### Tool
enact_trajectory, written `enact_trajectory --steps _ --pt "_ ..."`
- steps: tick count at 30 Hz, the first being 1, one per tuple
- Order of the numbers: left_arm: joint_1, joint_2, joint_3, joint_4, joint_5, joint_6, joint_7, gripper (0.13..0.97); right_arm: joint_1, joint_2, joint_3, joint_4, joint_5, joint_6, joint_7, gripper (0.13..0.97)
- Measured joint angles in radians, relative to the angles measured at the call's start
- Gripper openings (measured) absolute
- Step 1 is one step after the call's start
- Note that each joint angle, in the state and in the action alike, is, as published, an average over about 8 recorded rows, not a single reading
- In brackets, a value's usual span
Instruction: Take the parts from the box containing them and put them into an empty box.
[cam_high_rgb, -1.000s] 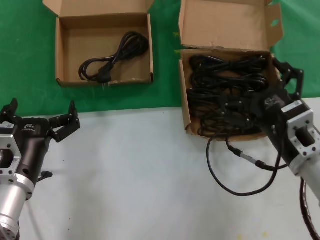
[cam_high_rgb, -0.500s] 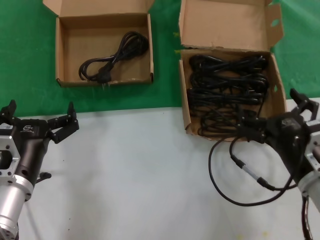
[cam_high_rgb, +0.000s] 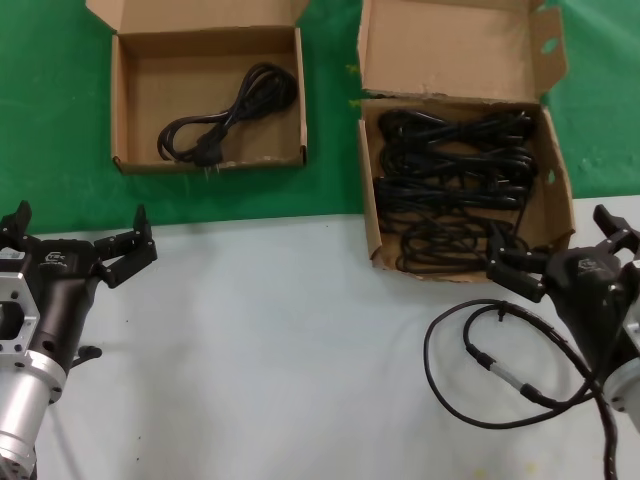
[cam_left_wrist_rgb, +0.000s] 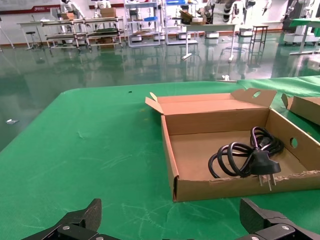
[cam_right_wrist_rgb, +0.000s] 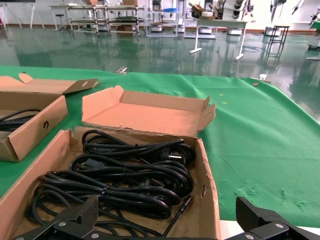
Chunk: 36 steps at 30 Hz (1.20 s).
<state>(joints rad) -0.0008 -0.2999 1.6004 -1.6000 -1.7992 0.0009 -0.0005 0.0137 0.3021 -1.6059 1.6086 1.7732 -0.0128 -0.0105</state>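
The larger cardboard box (cam_high_rgb: 366, 180) at the back right holds several looped black power cords (cam_high_rgb: 455, 170), also seen in the right wrist view as cords (cam_right_wrist_rgb: 130, 175) inside the box (cam_right_wrist_rgb: 210, 190). The smaller box (cam_high_rgb: 118, 110) at the back left holds one cord (cam_high_rgb: 225, 120); the left wrist view shows this box (cam_left_wrist_rgb: 172, 155) and its cord (cam_left_wrist_rgb: 245, 156). My right gripper (cam_high_rgb: 555, 245) hangs open and empty just in front of the larger box's near wall; from its wrist the right gripper (cam_right_wrist_rgb: 167, 220) faces the cords. My left gripper (cam_high_rgb: 80, 228) waits open over the white table at the near left, the left gripper (cam_left_wrist_rgb: 170, 225) facing the smaller box.
A thicker black cable with a silver connector (cam_high_rgb: 490, 360) loops on the white table below the right gripper. The larger box's notched flap (cam_high_rgb: 450, 45) lies folded back behind it. The smaller box sits on green cloth beyond the white table; the larger one straddles the two.
My right gripper has drawn back out of the larger box toward the near right, with nothing in it. The thick cable loop shifted with the arm. The left arm barely moved.
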Motion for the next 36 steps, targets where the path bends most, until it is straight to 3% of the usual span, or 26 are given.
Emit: enact_trajectory --steps 36 --pt "0.0 0.0 0.0 0.0 0.0 0.0 0.0 0.966 0.0 0.0 0.0 0.0 0.0 0.0 0.0 0.966"
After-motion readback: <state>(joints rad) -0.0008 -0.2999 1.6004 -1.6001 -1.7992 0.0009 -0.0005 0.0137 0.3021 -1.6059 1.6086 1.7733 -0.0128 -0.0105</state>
